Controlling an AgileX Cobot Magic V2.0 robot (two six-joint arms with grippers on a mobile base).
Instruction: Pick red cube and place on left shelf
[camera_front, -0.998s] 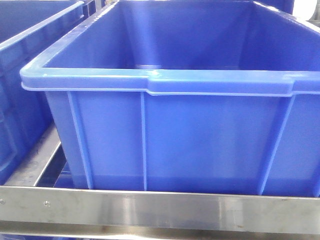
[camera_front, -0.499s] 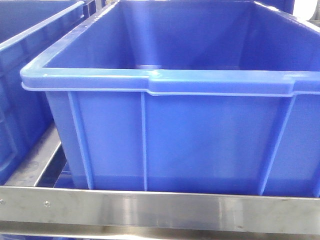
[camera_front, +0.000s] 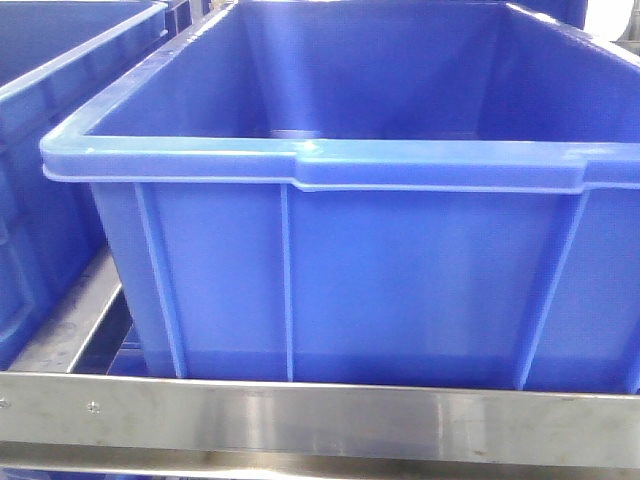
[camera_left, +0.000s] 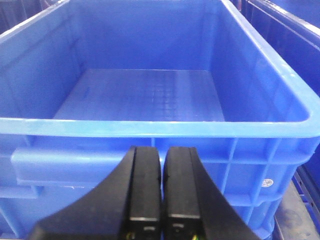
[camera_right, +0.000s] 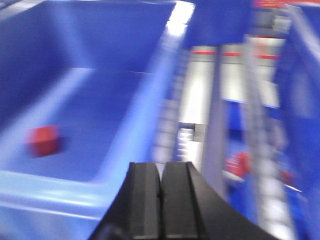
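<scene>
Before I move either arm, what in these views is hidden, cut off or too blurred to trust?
- Front view: the blue crate fills the frame; its floor is hidden behind its front wall, and neither arm shows.
- Right wrist view: motion blur smears everything; the red cube in a crate is only a fuzzy block, and red patches at right are unidentifiable.
- Left wrist view: the left gripper is cut off by the bottom edge.
- Steel front rail: both ends cut off.

Blue crate (camera_front: 400, 280) fills shelf front above steel rail (camera_front: 320, 420); top open, interior bare.
</scene>
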